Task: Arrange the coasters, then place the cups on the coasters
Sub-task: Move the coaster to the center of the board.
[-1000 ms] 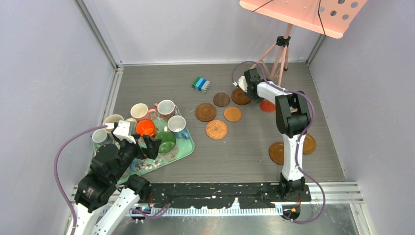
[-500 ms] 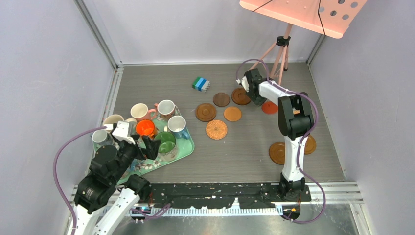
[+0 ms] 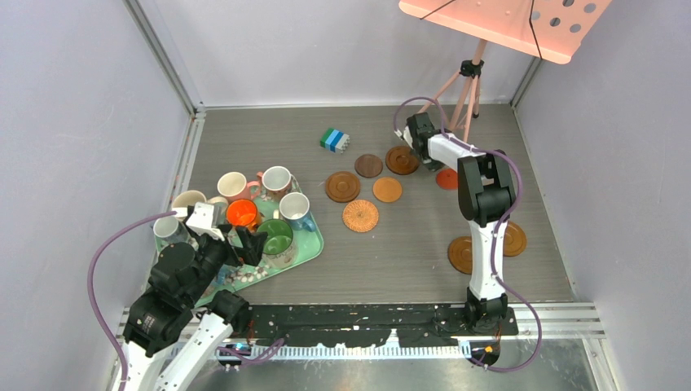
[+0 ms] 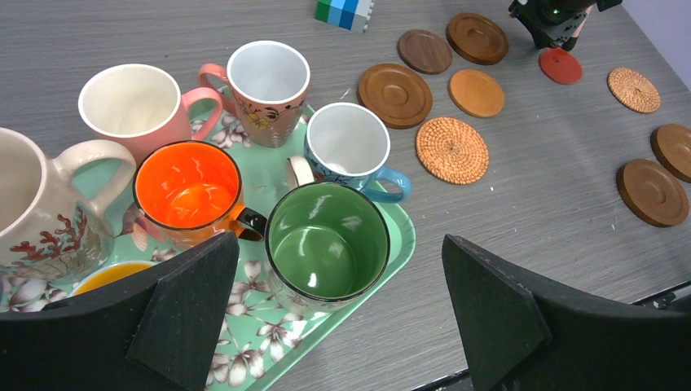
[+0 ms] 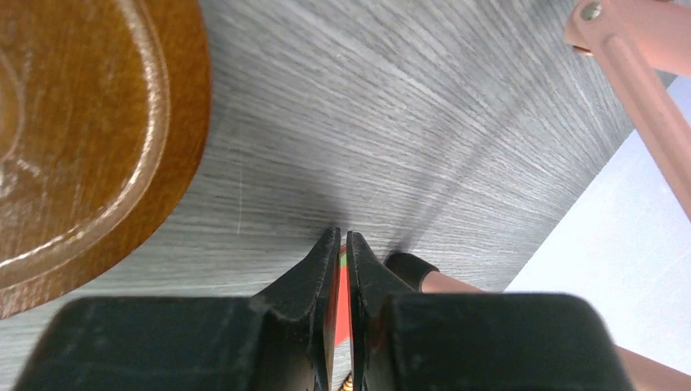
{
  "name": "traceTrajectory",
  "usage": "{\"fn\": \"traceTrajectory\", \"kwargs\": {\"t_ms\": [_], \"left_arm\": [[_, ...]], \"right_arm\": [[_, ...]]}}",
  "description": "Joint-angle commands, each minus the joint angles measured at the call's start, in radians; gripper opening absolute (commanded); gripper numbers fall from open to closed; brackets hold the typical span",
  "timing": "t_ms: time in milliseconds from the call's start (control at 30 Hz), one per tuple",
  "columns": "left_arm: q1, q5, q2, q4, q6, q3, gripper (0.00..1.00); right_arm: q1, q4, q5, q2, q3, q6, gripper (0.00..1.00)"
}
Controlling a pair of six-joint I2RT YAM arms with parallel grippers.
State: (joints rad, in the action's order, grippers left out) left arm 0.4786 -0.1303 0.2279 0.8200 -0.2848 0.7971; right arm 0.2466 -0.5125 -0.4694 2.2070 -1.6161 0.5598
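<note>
Several coasters lie on the table: dark brown ones [image 3: 368, 165] [image 3: 401, 160] [image 3: 342, 186], an orange one [image 3: 387, 190], a wicker one [image 3: 360, 216], a small red one [image 3: 446, 177], and two near the right arm [image 3: 461, 254]. Cups stand on the mint tray [image 4: 391, 244]: green-inside [image 4: 327, 240], orange-inside [image 4: 187, 181], white-and-blue [image 4: 348, 138], pink [image 4: 130, 102], floral mauve [image 4: 267, 73], cream [image 4: 16, 195]. My left gripper [image 4: 342, 326] hangs open above the tray's near corner, holding nothing. My right gripper [image 5: 342, 236] is shut to a thin slit at the table, between a brown coaster [image 5: 81, 138] and the red one, gripping nothing.
A blue-green toy block [image 3: 335, 140] sits at the back middle. A pink music stand [image 3: 468, 90] rises at the back right; one of its legs [image 5: 635, 81] is close to my right gripper. Walls close in on three sides.
My right gripper's jaws have parted by a sliver and its wrist has shifted slightly beside the red coaster. The left arm has not moved.
</note>
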Motion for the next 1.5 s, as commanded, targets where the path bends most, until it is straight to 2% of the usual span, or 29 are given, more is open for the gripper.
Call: {"fn": "traceTrajectory", "kwargs": {"t_ms": [0,367,567,767,933,1233,1467], "left_arm": [[0.002,-0.009,-0.004,-0.041,0.003,-0.002,0.99],[0.002,-0.007,0.001,-0.042,0.003,-0.002,0.99],[0.002,-0.009,-0.001,-0.043,0.001,-0.004,0.99],[0.002,-0.011,0.001,-0.041,-0.001,-0.004,0.99],[0.002,-0.016,-0.005,-0.041,-0.002,-0.003,0.99],[0.002,-0.032,-0.013,-0.037,-0.006,-0.006,0.99],[0.002,-0.031,-0.013,-0.038,-0.005,-0.005,0.99]], "right_arm": [[-0.003,-0.010,-0.049,0.027,-0.042,0.000,0.15],[-0.003,-0.202,-0.026,-0.057,0.109,-0.222,0.15],[-0.003,-0.274,0.047,-0.140,0.189,-0.362,0.15],[-0.001,-0.262,0.096,-0.224,0.278,-0.456,0.15],[-0.005,-0.202,0.099,-0.282,0.271,-0.492,0.16],[-0.074,-0.114,-0.034,-0.336,0.248,-0.603,0.18],[-0.147,-0.027,-0.058,-0.340,0.283,-0.649,0.18]]}}
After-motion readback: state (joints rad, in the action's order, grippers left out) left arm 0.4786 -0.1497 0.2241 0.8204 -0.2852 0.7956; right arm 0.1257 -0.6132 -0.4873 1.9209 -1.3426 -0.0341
